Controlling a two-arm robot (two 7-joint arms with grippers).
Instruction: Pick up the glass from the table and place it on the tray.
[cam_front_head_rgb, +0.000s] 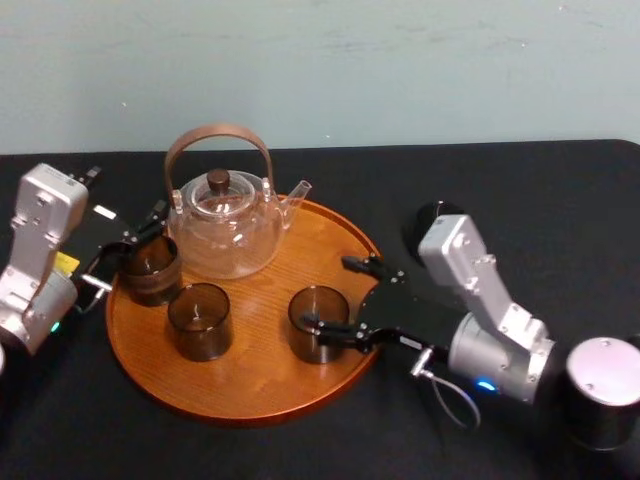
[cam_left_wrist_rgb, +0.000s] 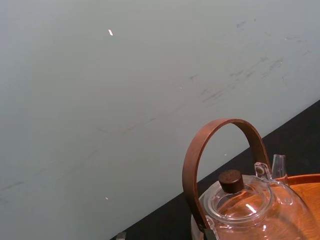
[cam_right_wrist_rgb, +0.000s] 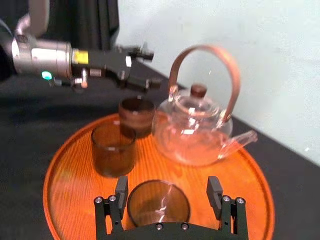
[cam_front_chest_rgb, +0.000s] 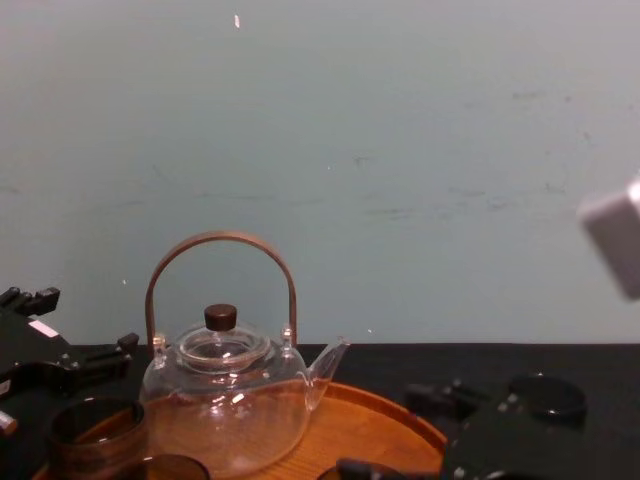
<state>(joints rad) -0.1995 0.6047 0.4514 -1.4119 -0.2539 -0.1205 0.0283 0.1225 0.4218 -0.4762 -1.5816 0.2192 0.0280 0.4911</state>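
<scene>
At the right rim of the round wooden tray (cam_front_head_rgb: 255, 372) I see my right gripper (cam_front_head_rgb: 328, 292) spread near a smoky cylindrical glass (cam_front_head_rgb: 318, 337), left gripper (cam_right_wrist_rgb: 143, 70) spread opposite.

Silver arms (cam_front_head_rgb: 470, 270), black fingers (cam_front_head_rgb: 340, 333)

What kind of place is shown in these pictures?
Probably a robot test bench: a black-covered table against a bare pale wall, a tea tray staged between the left gripper and right gripper.
</scene>
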